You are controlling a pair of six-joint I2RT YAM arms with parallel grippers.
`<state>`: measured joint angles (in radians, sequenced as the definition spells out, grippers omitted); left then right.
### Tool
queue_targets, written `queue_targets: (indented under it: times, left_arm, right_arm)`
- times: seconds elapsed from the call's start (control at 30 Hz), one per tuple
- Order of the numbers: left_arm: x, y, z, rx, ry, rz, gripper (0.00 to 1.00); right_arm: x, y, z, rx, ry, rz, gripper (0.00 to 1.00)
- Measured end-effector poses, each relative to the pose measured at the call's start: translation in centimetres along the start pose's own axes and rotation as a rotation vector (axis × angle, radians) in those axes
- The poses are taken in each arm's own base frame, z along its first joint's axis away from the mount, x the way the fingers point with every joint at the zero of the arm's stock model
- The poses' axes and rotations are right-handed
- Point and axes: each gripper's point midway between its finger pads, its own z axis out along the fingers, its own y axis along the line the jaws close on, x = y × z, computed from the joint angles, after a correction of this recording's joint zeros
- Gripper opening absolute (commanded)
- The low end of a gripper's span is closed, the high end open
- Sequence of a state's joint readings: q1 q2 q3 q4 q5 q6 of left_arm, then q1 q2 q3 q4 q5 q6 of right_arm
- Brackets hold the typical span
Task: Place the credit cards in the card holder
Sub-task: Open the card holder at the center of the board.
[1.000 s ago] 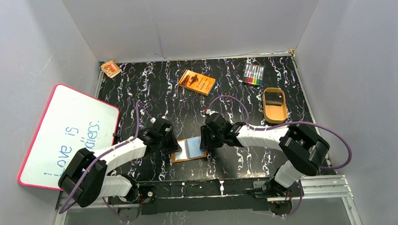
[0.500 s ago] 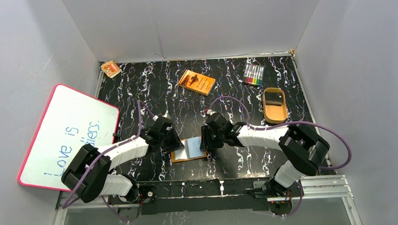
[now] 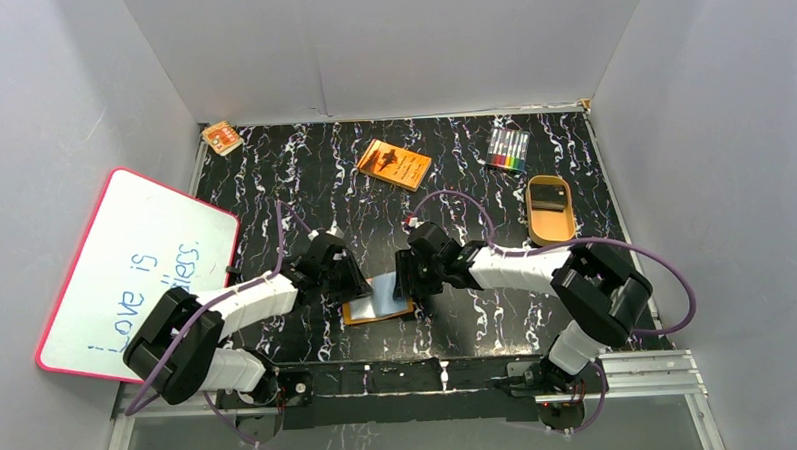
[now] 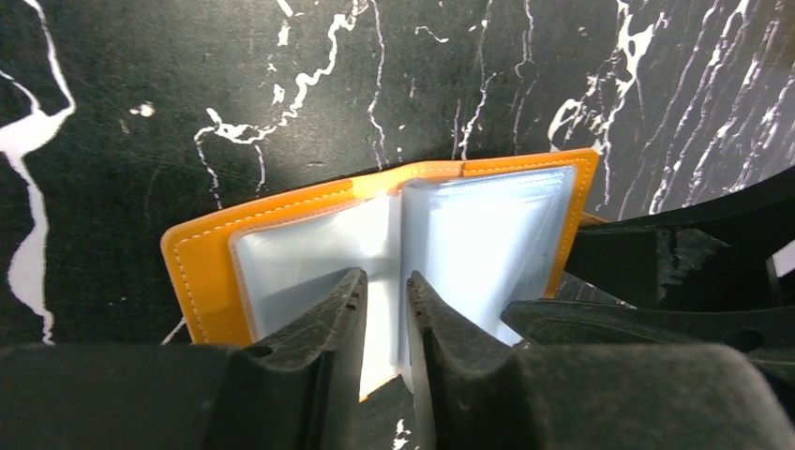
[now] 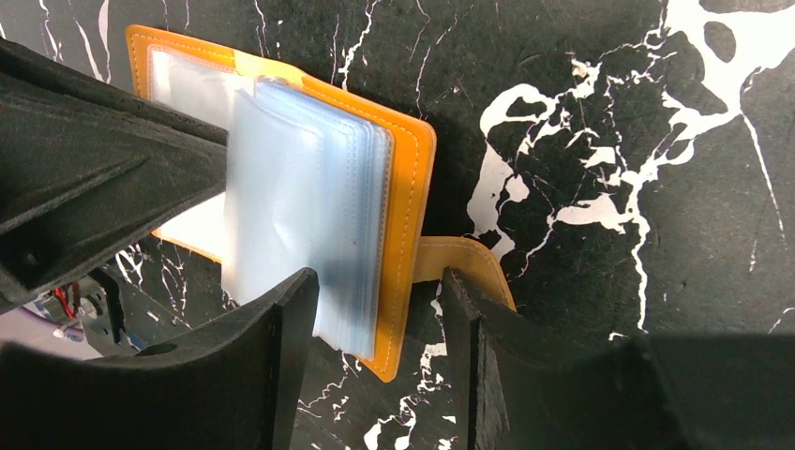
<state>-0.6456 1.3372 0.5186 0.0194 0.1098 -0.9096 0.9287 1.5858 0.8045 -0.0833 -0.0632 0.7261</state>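
The card holder [image 3: 377, 304] lies open near the table's front edge, orange covers down and pale blue-grey sleeves [image 4: 487, 225] up. My left gripper [image 4: 386, 278] hovers over its middle fold, jaws a narrow gap apart, nothing visibly pinched. My right gripper [image 5: 380, 277] is open and straddles the holder's right cover edge [image 5: 412, 187]: one finger over the sleeve stack, the other beside the snap tab [image 5: 464, 258]. A dark credit card [image 3: 547, 195] lies in the tan tray at the right. From above, the left gripper [image 3: 352, 285] and the right gripper [image 3: 409, 285] flank the holder.
The tan oval tray [image 3: 552, 230] stands at the right, a pack of coloured markers [image 3: 508, 149] behind it. An orange book [image 3: 394, 164] lies at the back centre, a small orange packet [image 3: 221, 138] in the back left corner. A whiteboard [image 3: 136, 272] leans at the left wall.
My right gripper's jaws have spread wider around the holder's right edge. Both grippers have stayed almost in place, and the holder's sleeves now sit a little askew.
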Motion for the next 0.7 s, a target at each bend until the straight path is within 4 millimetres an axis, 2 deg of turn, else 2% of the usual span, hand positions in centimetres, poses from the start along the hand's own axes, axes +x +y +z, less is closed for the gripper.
queue_targets:
  times: [0.37, 0.7]
  left_arm:
    - [-0.1, -1.2, -0.3, 0.054, 0.001, -0.014, 0.56]
    - [-0.2, -1.4, -0.7, 0.060, -0.006, -0.019, 0.59]
  right_arm:
    - [-0.3, 0.5, 0.4, -0.012, 0.009, 0.000, 0.58]
    - [-0.3, 0.4, 0.5, -0.012, 0.010, 0.004, 0.56]
